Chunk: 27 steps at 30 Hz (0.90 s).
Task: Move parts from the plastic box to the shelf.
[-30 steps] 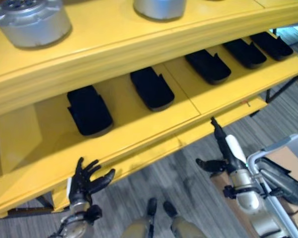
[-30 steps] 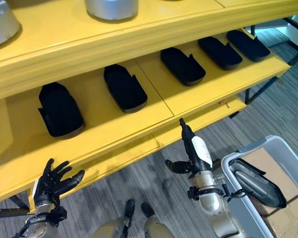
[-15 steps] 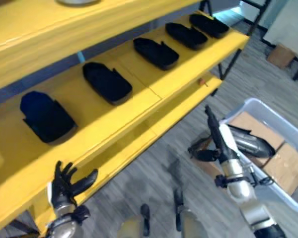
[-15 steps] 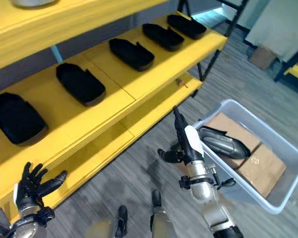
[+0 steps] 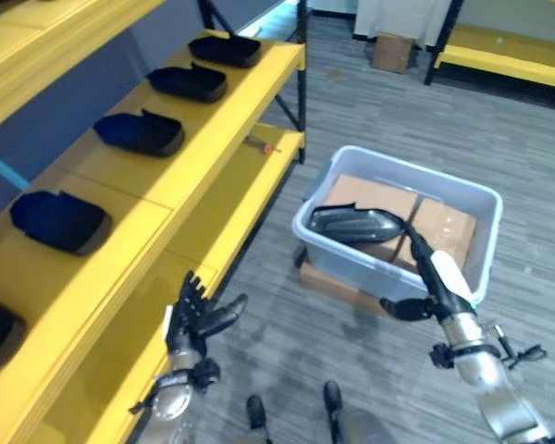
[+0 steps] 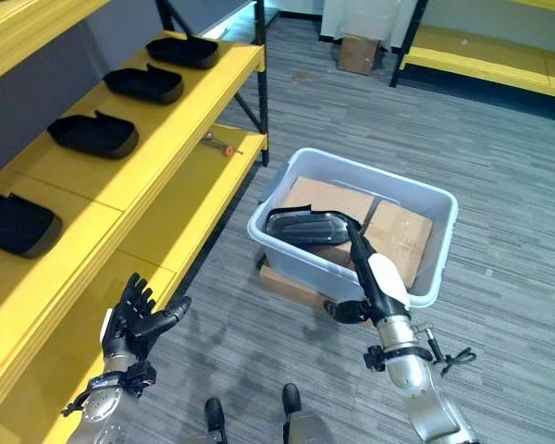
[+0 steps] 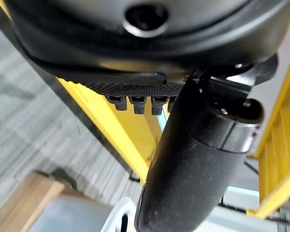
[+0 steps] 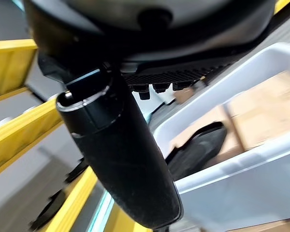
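Observation:
A pale grey plastic box (image 5: 351,261) stands on the floor right of the yellow shelf (image 5: 196,159). One dark, glossy part (image 5: 353,222) lies inside on cardboard boxes, and the right wrist view shows it too (image 8: 199,151). My right hand (image 5: 437,280) is open at the box's near wall, fingers straight and reaching up to the part's right end, thumb out to the side. My left hand (image 5: 196,315) is open with spread fingers, low beside the shelf's lower board. Several black parts (image 5: 139,134) sit in a row on the shelf.
A small red-handled tool (image 5: 259,143) lies on the lower shelf board. A cardboard carton (image 5: 322,278) sticks out under the box. A cardboard carton (image 5: 393,51) and another yellow rack (image 5: 499,67) stand at the back. Grey floor spreads to the right.
The camera has swung right, bringing the plastic box into the middle and pushing the shelf to the left. Both hands keep their open pose.

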Motion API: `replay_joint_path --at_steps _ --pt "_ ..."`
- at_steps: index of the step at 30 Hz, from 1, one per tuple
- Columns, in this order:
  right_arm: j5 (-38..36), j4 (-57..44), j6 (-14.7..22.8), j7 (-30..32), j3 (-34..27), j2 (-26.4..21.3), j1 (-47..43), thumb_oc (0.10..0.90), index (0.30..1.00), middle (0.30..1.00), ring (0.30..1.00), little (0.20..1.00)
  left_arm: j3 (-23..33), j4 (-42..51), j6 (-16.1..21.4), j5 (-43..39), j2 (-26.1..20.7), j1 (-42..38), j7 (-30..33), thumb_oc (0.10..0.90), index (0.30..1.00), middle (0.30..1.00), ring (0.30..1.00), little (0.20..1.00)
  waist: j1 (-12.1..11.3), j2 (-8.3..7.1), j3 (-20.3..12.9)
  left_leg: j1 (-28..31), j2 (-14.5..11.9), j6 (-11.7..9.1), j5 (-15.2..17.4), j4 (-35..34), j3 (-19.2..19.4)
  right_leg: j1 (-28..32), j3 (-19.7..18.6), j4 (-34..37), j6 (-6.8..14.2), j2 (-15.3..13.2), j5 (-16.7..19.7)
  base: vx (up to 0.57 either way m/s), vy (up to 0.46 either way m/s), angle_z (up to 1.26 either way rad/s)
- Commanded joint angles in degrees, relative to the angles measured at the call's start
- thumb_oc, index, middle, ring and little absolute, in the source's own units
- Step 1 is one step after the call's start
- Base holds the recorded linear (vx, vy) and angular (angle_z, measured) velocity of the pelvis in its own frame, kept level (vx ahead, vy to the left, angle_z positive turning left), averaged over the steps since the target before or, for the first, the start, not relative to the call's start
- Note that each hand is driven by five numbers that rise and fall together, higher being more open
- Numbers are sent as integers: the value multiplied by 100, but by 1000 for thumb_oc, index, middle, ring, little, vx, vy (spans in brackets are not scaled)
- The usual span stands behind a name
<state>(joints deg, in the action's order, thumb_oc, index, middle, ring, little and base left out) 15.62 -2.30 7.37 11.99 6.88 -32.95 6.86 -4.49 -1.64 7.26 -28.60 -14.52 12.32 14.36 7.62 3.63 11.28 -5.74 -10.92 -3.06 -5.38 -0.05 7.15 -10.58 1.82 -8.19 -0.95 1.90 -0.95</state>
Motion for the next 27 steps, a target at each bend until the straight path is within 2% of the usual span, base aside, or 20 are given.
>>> replay_joint_path --at_steps 1,2,3,6,8,9,10,11,12,13,15,17,18,19,20,22,23,27 --pt "76 -875 574 282 -358 -100 -265 900 1000 1000 1000 1000 162 327 377 110 -247 -193 -54 900 1000 1000 1000 1000 -5 -159 -356 468 -54 -15 435 739 -58 59 -212 139 360 -303 -236 60 -131 -4" --pt "75 -882 572 281 -365 -103 -254 900 1000 1000 1000 1000 157 328 377 111 -243 -191 -54 900 1000 1000 1000 1000 -5 -154 -352 472 -60 -22 433 742 -64 63 -207 133 354 -298 -240 90 -217 1" --pt "104 -907 589 326 -454 -145 -142 900 1000 1000 1000 1000 108 288 368 113 -215 -184 -76 900 1000 1000 1000 1000 46 -127 -329 449 -169 -49 164 979 -54 133 -214 81 266 -223 -327 81 -243 1" --pt "174 -964 604 374 -606 -205 93 900 1000 1000 1000 1000 29 304 351 94 -196 -205 -137 900 1000 1000 1000 1000 132 -123 -257 269 -336 -63 -172 1753 -29 359 -179 91 72 -128 -439 84 -278 10" --pt "214 -986 613 413 -670 -211 203 900 1000 1000 1000 1000 -26 344 349 78 -172 -198 -182 900 1000 1000 1000 1000 164 -156 -198 136 -263 -14 -127 2338 90 507 -149 156 -14 -128 -461 68 -215 10" --pt "236 -985 603 417 -705 -216 272 900 1000 1000 1000 1000 -50 342 334 65 -166 -209 -199 900 1000 1000 1000 1000 178 -139 -168 81 -224 -9 -107 2407 149 566 -133 174 -26 -129 -477 58 -137 9" --pt "277 -977 565 437 -718 -227 288 900 1000 1000 1000 1000 -80 342 329 59 -169 -232 -201 900 1000 1000 1000 1000 154 -120 -133 -49 -63 5 -56 2333 107 599 -152 180 -15 -149 -491 64 -20 6" --pt "284 -939 545 432 -681 -239 241 900 1000 1000 1000 1000 -98 297 316 57 -173 -272 -203 900 1000 1000 1000 1000 94 -95 -96 -225 414 88 242 2083 -100 617 -232 201 38 -177 -508 161 20 7" --pt "307 -877 516 388 -598 -255 148 900 1000 1000 1000 1000 -91 349 331 72 -155 -271 -233 900 1000 1000 1000 1000 21 -79 -66 -500 959 142 566 1472 -370 722 -418 284 140 -154 -463 143 31 -5" --pt "307 -877 515 388 -596 -255 143 900 1000 1000 1000 1000 -87 351 330 72 -155 -272 -234 900 1000 1000 1000 1000 17 -84 -73 -500 963 143 533 1440 -361 711 -425 296 140 -157 -442 158 0 -35" --pt "310 -851 527 388 -542 -231 125 900 1000 1000 1000 1000 -138 319 355 143 -144 -250 -224 900 1000 1000 1000 1000 14 -27 -23 -803 990 32 25 841 -221 780 -482 375 145 -80 -387 126 3 -64" --pt "322 -776 536 438 -492 -211 83 900 1000 1000 1000 1000 -210 313 373 206 -162 -317 -216 900 1000 1000 1000 1000 -23 40 92 -1217 1205 -43 -257 425 -233 875 -574 443 144 21 -338 167 21 -18" --pt "333 -738 539 451 -466 -201 49 900 1000 1000 1000 1000 -217 301 390 213 -175 -345 -215 900 1000 1000 1000 1000 -70 36 131 -1201 1264 -70 -377 237 -296 963 -681 507 147 60 -339 215 51 -48" --pt "362 -715 539 466 -432 -194 24 900 1000 1000 1000 1000 -235 312 399 207 -180 -358 -212 900 1000 1000 1000 1000 -97 42 154 -1193 1310 -89 -428 165 -417 1056 -813 558 159 86 -392 300 133 -77" --pt "363 -711 540 408 -356 -168 -29 900 1000 1000 1000 1000 -234 335 454 99 -162 -369 -209 900 1000 1000 1000 1000 -126 107 127 -947 1277 -32 -465 -30 -501 1117 -1093 625 193 144 -447 309 193 -84" --pt "364 -719 534 384 -346 -159 -45 900 1000 1000 1000 1000 -238 359 479 82 -146 -378 -191 900 1000 1000 1000 1000 -128 154 83 -841 1232 -13 -511 -173 -435 1120 -1212 703 230 142 -426 235 181 -119" --pt "338 -685 506 374 -342 -135 -54 900 1000 1000 1000 1000 -280 371 526 65 -93 -415 -147 900 1000 1000 1000 1000 -86 206 -14 -679 1212 56 -446 -205 -198 1198 -1333 810 307 -7 -456 269 180 -146" --pt "319 -700 461 358 -321 -116 -139 900 1000 1000 1000 1000 -308 385 581 25 -134 -483 -85 900 1000 1000 1000 1000 -43 246 -156 -515 1200 187 -226 -229 172 1234 -1471 814 464 -313 -530 267 173 -74"
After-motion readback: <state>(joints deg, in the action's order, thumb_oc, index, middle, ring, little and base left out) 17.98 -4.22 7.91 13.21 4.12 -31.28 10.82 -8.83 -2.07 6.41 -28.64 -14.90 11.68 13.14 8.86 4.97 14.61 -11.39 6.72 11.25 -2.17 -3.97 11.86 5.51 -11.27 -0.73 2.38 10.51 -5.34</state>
